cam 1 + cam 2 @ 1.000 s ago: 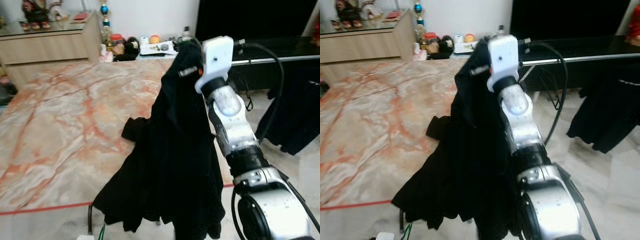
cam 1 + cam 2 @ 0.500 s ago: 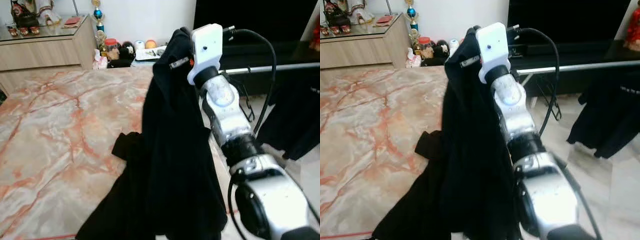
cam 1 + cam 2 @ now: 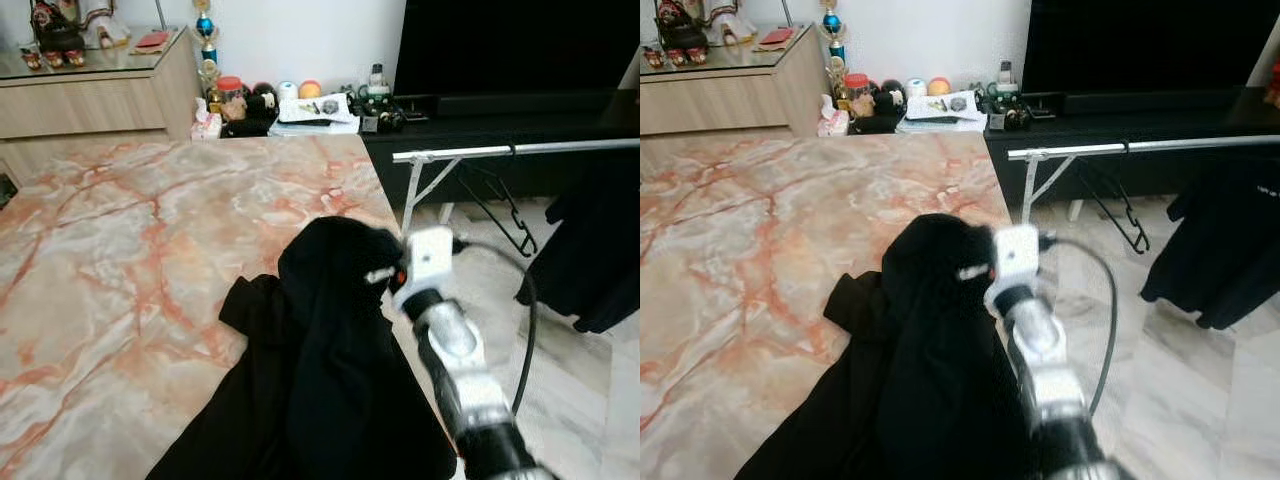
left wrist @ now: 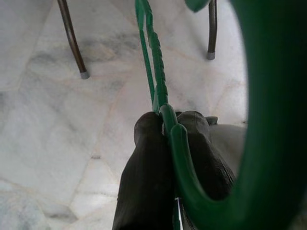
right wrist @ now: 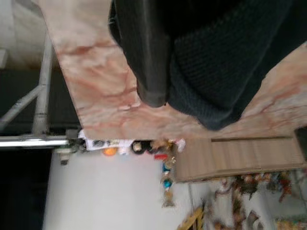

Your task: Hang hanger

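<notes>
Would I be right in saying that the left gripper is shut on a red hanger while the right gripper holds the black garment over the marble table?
Not quite: the hanger is green, not red, as the left wrist view shows. The left gripper is shut on it. The right gripper does hold the black garment over the marble table.

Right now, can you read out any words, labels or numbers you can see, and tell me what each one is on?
No text is readable.
White lettering on the black hanging garment by the silver clothes rail: too small to read.
Papers and jars at the far end of the marble table: print blurred.
</notes>
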`<state>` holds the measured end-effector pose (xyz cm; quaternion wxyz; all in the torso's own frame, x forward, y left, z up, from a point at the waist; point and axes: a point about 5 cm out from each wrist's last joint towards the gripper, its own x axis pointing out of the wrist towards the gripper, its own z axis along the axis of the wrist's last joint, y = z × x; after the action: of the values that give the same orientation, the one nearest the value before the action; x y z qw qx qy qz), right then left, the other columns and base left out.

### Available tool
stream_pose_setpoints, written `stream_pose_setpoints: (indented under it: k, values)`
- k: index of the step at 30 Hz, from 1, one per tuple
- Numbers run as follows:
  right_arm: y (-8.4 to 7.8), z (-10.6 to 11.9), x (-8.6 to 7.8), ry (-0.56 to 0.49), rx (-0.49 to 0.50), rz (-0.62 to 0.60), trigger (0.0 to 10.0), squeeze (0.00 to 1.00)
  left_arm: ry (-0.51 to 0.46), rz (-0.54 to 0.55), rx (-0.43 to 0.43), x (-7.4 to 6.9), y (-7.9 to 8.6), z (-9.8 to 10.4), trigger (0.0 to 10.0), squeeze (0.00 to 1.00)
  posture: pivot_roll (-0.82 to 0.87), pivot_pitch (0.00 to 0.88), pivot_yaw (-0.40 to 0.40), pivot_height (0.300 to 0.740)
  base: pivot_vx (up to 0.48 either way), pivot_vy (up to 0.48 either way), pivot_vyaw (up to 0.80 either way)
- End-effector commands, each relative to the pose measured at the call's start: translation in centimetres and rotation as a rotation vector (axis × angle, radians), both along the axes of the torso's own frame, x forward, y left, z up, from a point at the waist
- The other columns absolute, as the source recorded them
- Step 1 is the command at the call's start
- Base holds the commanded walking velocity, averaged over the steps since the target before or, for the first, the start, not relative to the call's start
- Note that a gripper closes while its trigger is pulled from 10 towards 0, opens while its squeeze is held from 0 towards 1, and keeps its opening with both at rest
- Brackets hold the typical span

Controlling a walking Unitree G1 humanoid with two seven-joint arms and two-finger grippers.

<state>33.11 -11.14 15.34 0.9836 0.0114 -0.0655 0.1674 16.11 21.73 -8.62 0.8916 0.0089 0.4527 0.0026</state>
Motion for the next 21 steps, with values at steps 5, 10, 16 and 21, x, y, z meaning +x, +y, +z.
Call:
stream_pose_setpoints:
  k: [5,10,16,21]
  values:
    - [-2.2,0.1,-1.8,0.031,0.020,-0.096,10.0,0.00,0.022,-0.011,0.003,-0.6,0.1,-0.2,10.0,0.00,0.03,0.023,0.036,0.740,0.000,0.000,0.00]
    - [-3.0,-0.5,-2.3,0.091,0.028,-0.159,10.0,0.12,0.022,-0.012,0.004,-0.5,0.0,-0.2,10.0,0.00,0.03,0.014,0.032,0.740,0.000,0.000,0.00]
    - [-3.3,-0.6,-2.7,0.134,0.029,-0.192,10.0,1.00,0.024,-0.008,0.005,-0.6,0.1,-0.2,10.0,0.00,0.03,0.015,0.030,0.740,0.000,0.000,0.00]
    - [-3.6,-1.5,-3.5,0.177,0.010,-0.200,10.0,1.00,0.030,-0.007,0.006,-0.8,0.3,-0.3,10.0,0.00,0.03,0.034,0.030,0.740,0.000,0.000,0.00]
